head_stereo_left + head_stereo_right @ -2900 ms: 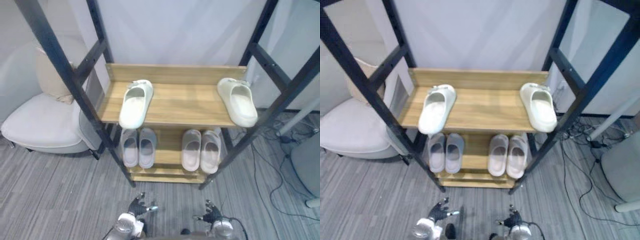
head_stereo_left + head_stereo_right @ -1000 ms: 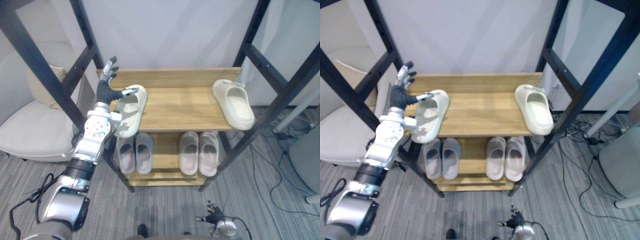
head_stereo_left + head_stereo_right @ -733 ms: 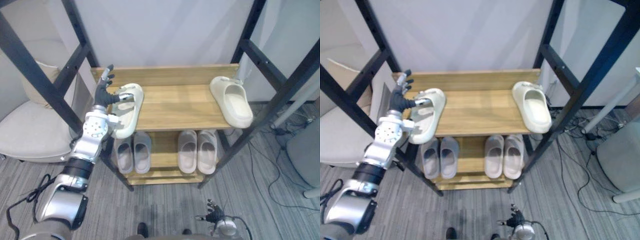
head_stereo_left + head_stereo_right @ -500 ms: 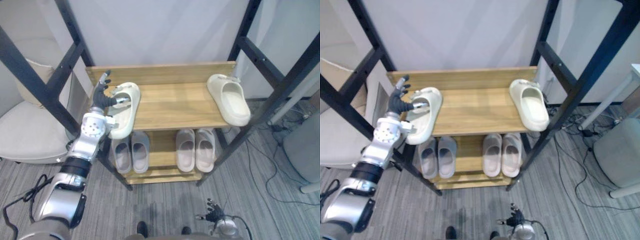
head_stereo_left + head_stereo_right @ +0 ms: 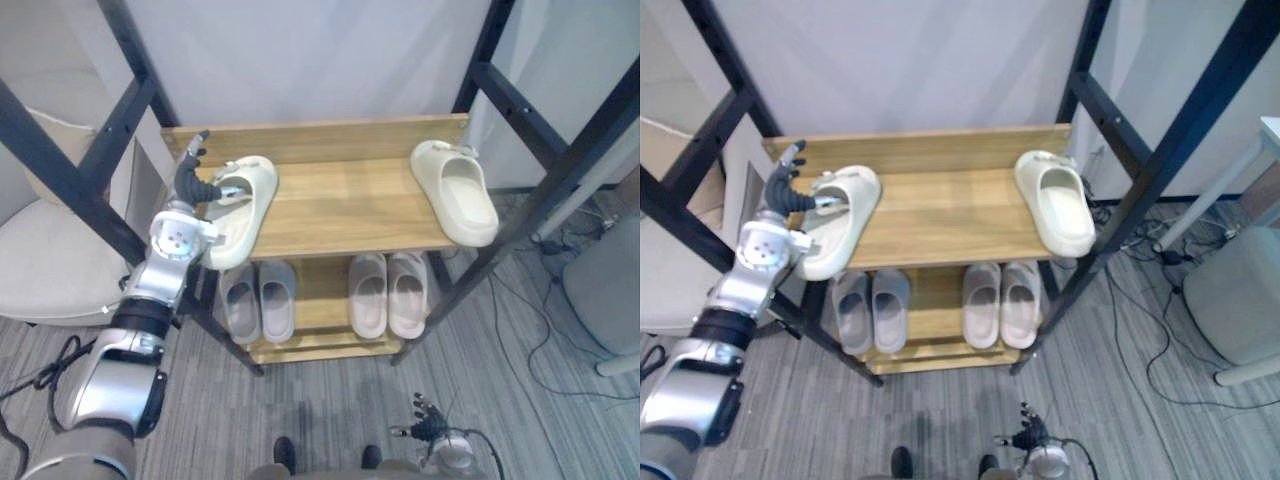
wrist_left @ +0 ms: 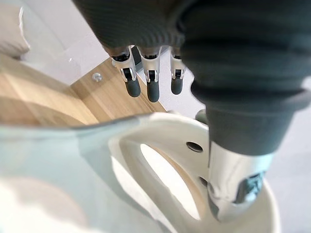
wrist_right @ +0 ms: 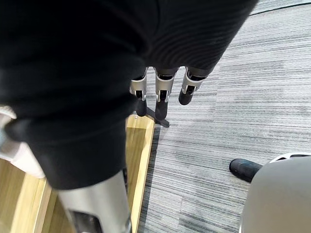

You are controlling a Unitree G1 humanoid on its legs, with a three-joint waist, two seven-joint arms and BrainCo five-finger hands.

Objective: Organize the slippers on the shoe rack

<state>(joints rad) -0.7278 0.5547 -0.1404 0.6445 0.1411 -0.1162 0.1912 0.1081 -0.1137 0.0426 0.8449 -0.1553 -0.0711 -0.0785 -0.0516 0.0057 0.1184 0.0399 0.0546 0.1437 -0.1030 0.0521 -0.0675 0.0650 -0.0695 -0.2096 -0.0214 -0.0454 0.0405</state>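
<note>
Left hand (image 5: 187, 178) at top-shelf left end of shoe rack (image 5: 340, 195): fingers straight and spread behind left cream slipper (image 5: 240, 208), thumb touching its strap, nothing gripped yet. Slipper's heel overhangs rack's front edge. Close fingers round strap before you lift, then carry slipper toward rack's right end, setting it beside mate (image 5: 456, 192), toes to back board. Right hand (image 5: 428, 432) low in front of rack, fingers relaxed, empty.
</note>
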